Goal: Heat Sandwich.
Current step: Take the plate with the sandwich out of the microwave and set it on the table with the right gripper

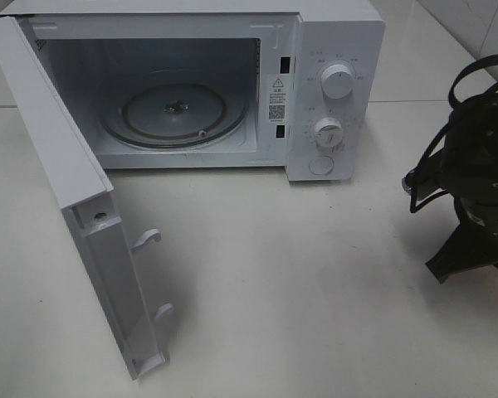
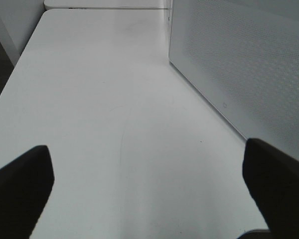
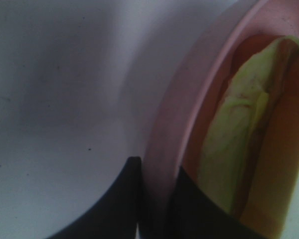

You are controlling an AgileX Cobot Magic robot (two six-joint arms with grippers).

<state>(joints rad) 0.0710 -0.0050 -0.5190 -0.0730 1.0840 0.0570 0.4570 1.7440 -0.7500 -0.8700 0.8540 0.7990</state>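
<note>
Risk: right gripper point(image 3: 154, 199) pinches only the pink plate point(image 3: 174, 114) rim, so the sandwich point(image 3: 239, 144) could slide off if it tilts. Left gripper point(image 2: 149, 189) is spread, empty, beside the microwave door point(image 2: 239, 64).

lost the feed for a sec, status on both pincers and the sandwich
Left pincer open, empty, beside microwave door. Right pincer shut on pink plate rim, sandwich on it. Microwave open, turntable bare.

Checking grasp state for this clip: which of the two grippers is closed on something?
The right gripper: its jaws pinch the rim of the pink plate that carries the sandwich. The left gripper stands wide open over the bare table.
</note>
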